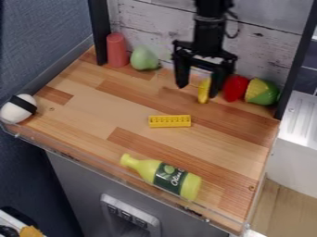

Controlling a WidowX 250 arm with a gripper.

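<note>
Claw point(198, 90): black, hard and angular, hanging over the rear of the board; its two fingers are standing wide apart and are gripping nothing.

Yellow toy point(204, 90): slim, smooth and rounded, lying nearest the claw, just beside one fingertip in the view; whether the two are touching, one cannot tell.

Red toy point(235, 88): plump and rounded, sitting just beside the yellow one.

Two-tone toy point(262, 92): bulging, yellow and green, resting against or just beside the red toy.

Pear point(144, 59): pale green, smooth, swelling at the base, sitting near the back wall point(145, 23), whose whitewashed planks are showing grain and dark seams.

Cylinder point(116, 50): matt red, standing upright beside the pear.

Brick point(169, 121): yellow, oblong, studded, lying mid-board.

Bottle point(162, 177): lime-green, narrow-necked, bearing a dark label, lying on its side near the front edge.

Ball point(18, 109): white, rounded, wearing a black band, resting at the left corner.

Board point(93, 111): wooden, flat, its strips varying from pale to reddish, supporting the pieces; a clear rim point(111, 171) is edging its front.
</note>
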